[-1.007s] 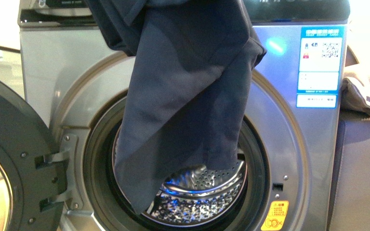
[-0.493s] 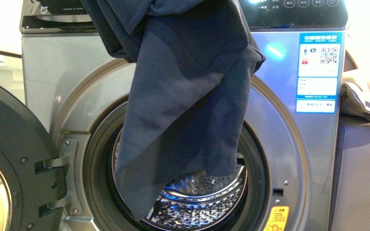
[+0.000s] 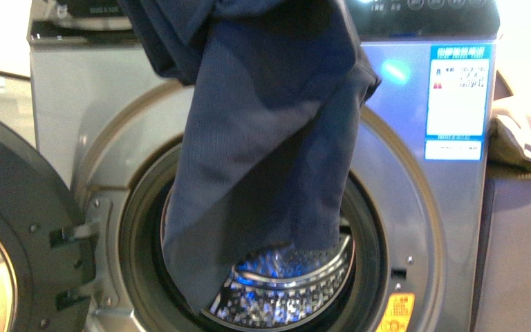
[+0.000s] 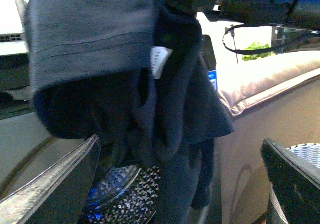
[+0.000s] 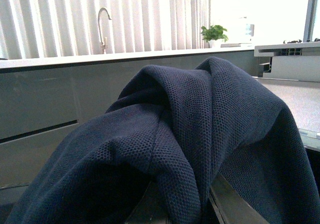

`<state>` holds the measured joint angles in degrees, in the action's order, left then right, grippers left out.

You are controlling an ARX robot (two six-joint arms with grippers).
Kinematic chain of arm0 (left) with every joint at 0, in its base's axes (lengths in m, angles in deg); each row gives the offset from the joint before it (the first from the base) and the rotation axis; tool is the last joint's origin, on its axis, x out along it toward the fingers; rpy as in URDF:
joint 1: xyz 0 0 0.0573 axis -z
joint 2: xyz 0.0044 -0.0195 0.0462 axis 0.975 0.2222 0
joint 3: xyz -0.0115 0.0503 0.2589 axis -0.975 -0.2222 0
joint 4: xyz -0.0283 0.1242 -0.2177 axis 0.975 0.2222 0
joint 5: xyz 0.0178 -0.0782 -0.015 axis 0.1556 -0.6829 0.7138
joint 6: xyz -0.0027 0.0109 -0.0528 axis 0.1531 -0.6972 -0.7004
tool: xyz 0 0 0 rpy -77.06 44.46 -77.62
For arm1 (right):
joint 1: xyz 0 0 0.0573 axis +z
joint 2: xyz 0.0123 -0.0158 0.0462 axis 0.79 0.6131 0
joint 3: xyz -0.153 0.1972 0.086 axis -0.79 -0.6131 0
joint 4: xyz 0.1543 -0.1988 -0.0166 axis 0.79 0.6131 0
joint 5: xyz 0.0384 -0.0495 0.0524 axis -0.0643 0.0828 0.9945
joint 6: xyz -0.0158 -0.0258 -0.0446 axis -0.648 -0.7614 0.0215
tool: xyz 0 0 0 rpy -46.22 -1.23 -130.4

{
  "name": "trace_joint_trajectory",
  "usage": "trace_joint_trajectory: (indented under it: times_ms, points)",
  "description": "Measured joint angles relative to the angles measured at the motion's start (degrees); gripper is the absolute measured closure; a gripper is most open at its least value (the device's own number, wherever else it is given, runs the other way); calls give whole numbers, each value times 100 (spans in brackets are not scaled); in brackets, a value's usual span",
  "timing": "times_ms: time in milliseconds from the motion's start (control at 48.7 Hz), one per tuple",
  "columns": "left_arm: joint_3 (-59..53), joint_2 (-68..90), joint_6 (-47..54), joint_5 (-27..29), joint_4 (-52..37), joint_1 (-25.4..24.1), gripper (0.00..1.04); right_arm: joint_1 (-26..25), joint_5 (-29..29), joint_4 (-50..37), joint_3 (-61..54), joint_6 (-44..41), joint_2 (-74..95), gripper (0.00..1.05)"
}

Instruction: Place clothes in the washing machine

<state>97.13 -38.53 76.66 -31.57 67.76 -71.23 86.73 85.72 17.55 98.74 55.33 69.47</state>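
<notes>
The clothes (image 3: pixel 263 138), a large dark navy garment, hang from above the front view's top edge down over the washing machine (image 3: pixel 415 207). The lower hem hangs in the open porthole, in front of the perforated drum (image 3: pixel 283 290). My right gripper (image 5: pixel 192 209) is shut on the clothes (image 5: pixel 200 134), which drape over its fingers and hide most of them. My left gripper (image 4: pixel 175 184) is open and empty beside the hanging clothes (image 4: pixel 150 98), with the drum (image 4: pixel 120 194) showing between its fingers (image 4: pixel 55 189). Neither gripper shows in the front view.
The washer's door (image 3: pixel 14 228) stands open at the left. A blue label (image 3: pixel 456 97) and an orange sticker (image 3: pixel 395 312) are on the washer's front. A beige cloth (image 3: pixel 525 131) lies on a dark unit to the right. A white basket (image 4: pixel 305 151) shows past the right finger.
The garment has swayed slightly and its hem hangs about as low in the porthole as before. The front view has shifted a little and is blurred now.
</notes>
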Motion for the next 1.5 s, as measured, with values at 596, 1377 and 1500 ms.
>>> trace_joint_trajectory:
  times_ms: [596,1377,1500]
  points:
    - [-221,269,24,286,109,350,6,0,-2,0,0,0,0,98]
    - [1257,2540,-146,1829,-334,1351,6,0,0,0,0,0,0,98]
    - [1322,2752,-264,1864,-417,1421,6,-2,-4,0,0,0,0,98]
